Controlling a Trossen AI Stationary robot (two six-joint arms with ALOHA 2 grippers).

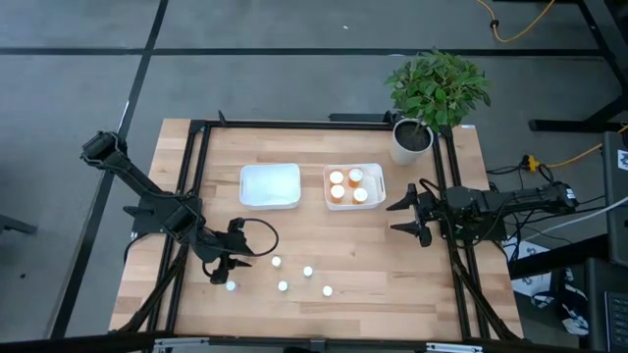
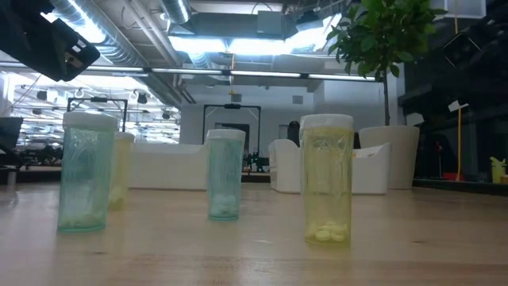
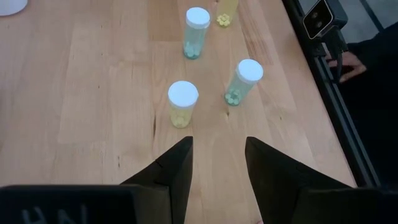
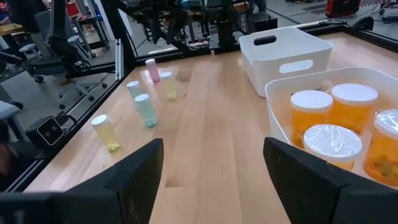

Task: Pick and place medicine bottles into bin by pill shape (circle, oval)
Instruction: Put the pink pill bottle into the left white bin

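At the table's near edge, five small white-capped bottles are standing in a loose scatter on the wooden table (image 1: 392, 255), among them a yellow bottle (image 3: 183, 104) and two pale blue bottles (image 3: 242, 81) (image 3: 196, 32). The left gripper (image 1: 233, 257) is hovering just beside them, its dark fingers (image 3: 174, 171) spread apart and holding nothing. Farther back, four orange bottles (image 1: 348, 185) are sitting together in the right-hand white bin (image 1: 377, 175), while the left-hand white bin (image 1: 270, 185) beside it is holding none. The right gripper (image 1: 402, 213) is waiting near the orange-filled bin, fingers parted. A potted plant (image 1: 432, 98) is standing at the far corner.
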